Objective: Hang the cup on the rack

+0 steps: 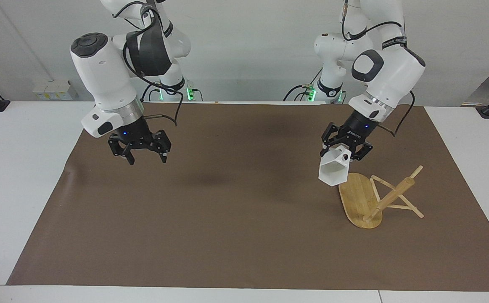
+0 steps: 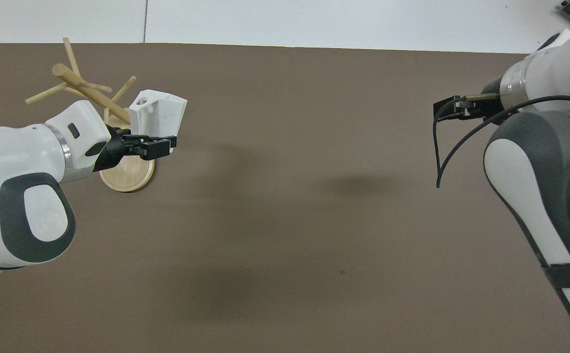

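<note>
The white faceted cup (image 1: pixel 332 171) hangs in my left gripper (image 1: pixel 345 152), which is closed across its body, mouth turned down and outward. It is in the air over the edge of the rack's oval base. The bamboo rack (image 1: pixel 360 198) stands on the brown mat toward the left arm's end, its post (image 1: pixel 391 197) slanting away from the base with thin pegs spread around it. In the overhead view the cup (image 2: pixel 160 112) and left gripper (image 2: pixel 155 144) cover part of the rack (image 2: pixel 86 90). My right gripper (image 1: pixel 147 159) is open and empty, up over the mat toward the right arm's end.
A brown mat (image 1: pixel 227 210) covers most of the white table (image 1: pixel 17 168). The right gripper (image 2: pixel 449 108) shows at the edge of the overhead view with a black cable looping beside it.
</note>
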